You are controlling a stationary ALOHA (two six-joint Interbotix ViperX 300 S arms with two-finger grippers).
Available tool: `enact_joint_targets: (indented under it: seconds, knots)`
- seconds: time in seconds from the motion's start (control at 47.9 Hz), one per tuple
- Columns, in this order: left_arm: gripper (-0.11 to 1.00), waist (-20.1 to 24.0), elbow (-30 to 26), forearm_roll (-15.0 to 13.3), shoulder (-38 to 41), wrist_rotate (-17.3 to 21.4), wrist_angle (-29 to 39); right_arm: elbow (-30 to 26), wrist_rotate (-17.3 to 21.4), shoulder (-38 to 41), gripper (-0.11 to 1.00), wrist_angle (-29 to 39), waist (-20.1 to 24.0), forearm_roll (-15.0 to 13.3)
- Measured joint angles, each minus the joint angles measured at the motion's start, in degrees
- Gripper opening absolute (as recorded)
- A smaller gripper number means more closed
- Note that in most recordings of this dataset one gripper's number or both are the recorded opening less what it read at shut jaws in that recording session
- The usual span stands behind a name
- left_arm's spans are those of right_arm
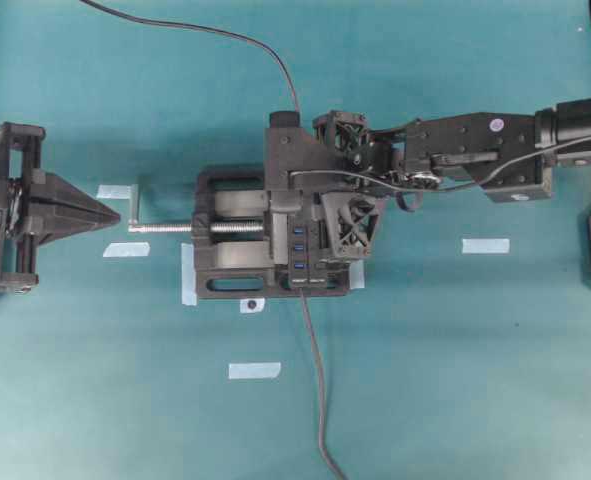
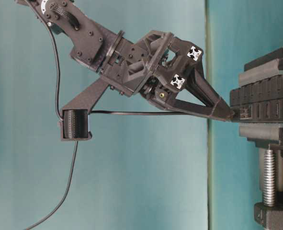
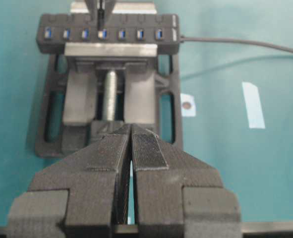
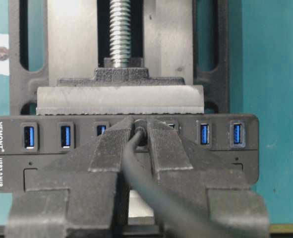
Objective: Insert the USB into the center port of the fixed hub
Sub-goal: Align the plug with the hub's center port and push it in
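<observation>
Closest to the lens in my right wrist feed were the right gripper [image 4: 139, 136] fingers, pinched nearly shut on the USB [image 4: 139, 135], with its thin cable [image 4: 146, 193] running back toward the camera between them. The plug tip sat right at the hub [image 4: 17, 163], in the gap where the center port should be. I counted three blue slots to the left of the fingers and two clear ones plus a sliver to the right, so the lineup looked good. The port itself was hidden by the fingers, so I couldn't tell how deep the plug had gone, if at all.

Going left to right in the overhead: the left gripper [image 1: 110, 213] was parked well clear with its fingers pressed together on nothing, pointing at the vise [image 1: 225, 285] screw. The vise clamped the hub in the middle, and my right arm reached in over it from the right.

In the side view the fingertips [image 2: 225, 112] were touching the hub face, coming in at a downward slant while the cable ran about level.

My take on doing this bit well: keep the pinch firm so the plug couldn't twist, push straight along the port's axis rather than along the slant of the fingers, and go slow. If it bound up, I'd have backed off slightly and re-centered instead of forcing it.
</observation>
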Motion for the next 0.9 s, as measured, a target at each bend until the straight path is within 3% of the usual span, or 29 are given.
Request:
enact_joint_targets:
  seconds: [0.897]
  knots:
    - [0.00, 0.1, 0.3, -0.1, 0.0, 0.0, -0.2, -0.8, 0.0, 0.4, 0.09, 3.4, 0.4, 0.0]
